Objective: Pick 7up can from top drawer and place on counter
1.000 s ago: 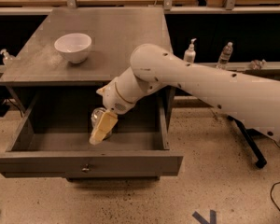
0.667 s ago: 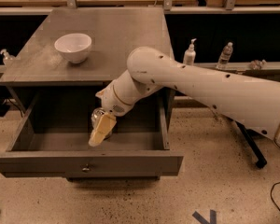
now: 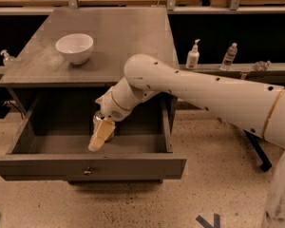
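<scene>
The top drawer (image 3: 133, 166) stands pulled open below the grey counter (image 3: 123, 32). The silvery 7up can (image 3: 97, 121) stands upright on the drawer floor, near the middle. My white arm reaches down from the right into the drawer. My gripper (image 3: 101, 134) is down at the can, right against its front and hiding most of it. The can's lower part is hidden by the gripper.
A white bowl (image 3: 74, 47) sits on the counter's left side. A white pump bottle (image 3: 193, 56) and a clear plastic bottle (image 3: 229, 56) stand on the narrow shelf to the right. Another small bottle (image 3: 7, 57) stands at the left. A wooden bench runs along the back.
My arm has shifted slightly left and the gripper has sunk a little lower at the can. The can and drawer have not moved.
</scene>
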Controlling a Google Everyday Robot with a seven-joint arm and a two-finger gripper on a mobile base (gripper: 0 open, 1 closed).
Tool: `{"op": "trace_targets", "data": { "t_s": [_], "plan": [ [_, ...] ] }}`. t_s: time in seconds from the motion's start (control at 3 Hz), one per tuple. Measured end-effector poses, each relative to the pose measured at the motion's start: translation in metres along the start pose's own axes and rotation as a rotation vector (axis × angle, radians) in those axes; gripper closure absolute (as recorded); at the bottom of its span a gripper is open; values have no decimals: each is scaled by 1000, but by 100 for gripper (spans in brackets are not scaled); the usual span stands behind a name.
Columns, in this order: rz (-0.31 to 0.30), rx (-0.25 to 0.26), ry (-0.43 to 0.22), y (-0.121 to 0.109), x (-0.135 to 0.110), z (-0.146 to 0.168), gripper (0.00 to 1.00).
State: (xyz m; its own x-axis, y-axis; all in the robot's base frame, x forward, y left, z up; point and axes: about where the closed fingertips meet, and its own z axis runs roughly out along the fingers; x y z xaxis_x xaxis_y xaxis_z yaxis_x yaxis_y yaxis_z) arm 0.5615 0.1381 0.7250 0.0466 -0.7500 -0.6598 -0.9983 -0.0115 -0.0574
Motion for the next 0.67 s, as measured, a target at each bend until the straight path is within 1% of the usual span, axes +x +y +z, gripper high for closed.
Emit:
{"op": "trace_targets", "data": {
  "t_s": [0.33,0.67],
  "plan": [
    [12,21,-3,-12,5,3,0],
    [25,55,10,-24,11,5,6]
  ]
}}
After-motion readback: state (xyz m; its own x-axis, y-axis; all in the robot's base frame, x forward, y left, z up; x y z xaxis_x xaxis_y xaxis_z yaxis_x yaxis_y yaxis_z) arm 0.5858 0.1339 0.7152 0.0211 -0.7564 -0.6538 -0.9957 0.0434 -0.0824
